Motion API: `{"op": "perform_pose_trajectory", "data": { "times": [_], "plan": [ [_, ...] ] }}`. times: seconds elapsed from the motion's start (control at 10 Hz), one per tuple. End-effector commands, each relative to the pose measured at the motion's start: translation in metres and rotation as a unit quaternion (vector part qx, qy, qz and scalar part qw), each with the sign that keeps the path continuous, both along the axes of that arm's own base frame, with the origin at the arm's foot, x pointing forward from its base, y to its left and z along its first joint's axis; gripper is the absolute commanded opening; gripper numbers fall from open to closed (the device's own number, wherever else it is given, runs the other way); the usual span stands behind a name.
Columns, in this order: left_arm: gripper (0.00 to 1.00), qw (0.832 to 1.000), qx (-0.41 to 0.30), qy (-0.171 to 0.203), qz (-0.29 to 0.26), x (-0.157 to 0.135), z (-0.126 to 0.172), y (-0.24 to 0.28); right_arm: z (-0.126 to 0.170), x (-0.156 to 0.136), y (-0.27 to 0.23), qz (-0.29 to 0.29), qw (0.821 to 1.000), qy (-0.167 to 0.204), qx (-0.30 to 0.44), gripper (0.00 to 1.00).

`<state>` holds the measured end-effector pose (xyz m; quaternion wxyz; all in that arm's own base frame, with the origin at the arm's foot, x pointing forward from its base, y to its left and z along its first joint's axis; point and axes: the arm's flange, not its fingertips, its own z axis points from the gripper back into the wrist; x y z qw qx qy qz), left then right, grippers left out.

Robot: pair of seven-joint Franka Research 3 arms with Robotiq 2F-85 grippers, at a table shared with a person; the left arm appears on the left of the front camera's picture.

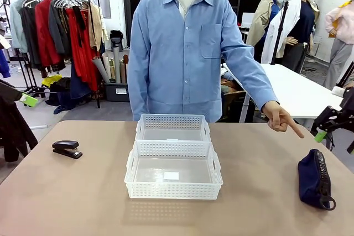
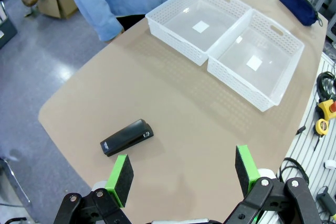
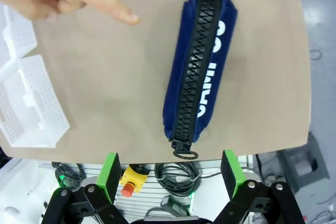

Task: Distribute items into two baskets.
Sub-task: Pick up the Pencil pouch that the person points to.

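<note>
Left gripper spread wide, holding nothing, stapler ahead, right gripper spread wide, holding nothing, pouch ahead

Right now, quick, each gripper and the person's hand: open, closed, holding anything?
Left gripper: open, empty, well away from the stapler.
Right gripper: open, empty, near the pouch's zip-pull end.
Person's hand: empty, pointing toward the pouch.

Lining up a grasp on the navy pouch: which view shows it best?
Right wrist view: the pouch lies close and full-length, zip facing up. Front view shows it foreshortened at far right; left wrist view, small and distant in the top-right corner.
</note>
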<state>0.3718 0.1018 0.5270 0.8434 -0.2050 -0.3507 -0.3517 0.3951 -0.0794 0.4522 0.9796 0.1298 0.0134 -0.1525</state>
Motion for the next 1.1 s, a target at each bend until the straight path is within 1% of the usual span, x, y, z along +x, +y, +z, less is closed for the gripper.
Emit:
{"op": "perform_pose_trajectory", "data": {
  "times": [0.0, 0.2, 0.4, 0.8, 1.0],
  "plan": [
    [1.00, 1.000, -0.007, -0.006, -0.007, 0.000, 0.000, 0.002, -0.006, 0.012, 0.004, -0.020, 0.999, 0.034, -0.020, 1.00],
    [1.00, 1.000, -0.007, -0.006, -0.007, 0.000, 0.000, 0.002, -0.023, 0.022, 0.006, -0.045, 0.997, 0.061, -0.015, 1.00],
    [1.00, 1.000, -0.007, -0.006, -0.007, 0.000, 0.000, 0.002, -0.042, 0.027, 0.005, -0.059, 0.995, 0.071, -0.023, 1.00],
    [1.00, 1.000, -0.007, -0.006, -0.007, 0.000, 0.000, 0.002, -0.075, 0.034, 0.006, -0.051, 0.997, 0.041, -0.042, 1.00],
    [1.00, 1.000, -0.007, -0.006, -0.007, 0.000, 0.000, 0.002, -0.086, 0.036, 0.005, -0.063, 0.996, 0.041, -0.051, 1.00]
  ]
}}
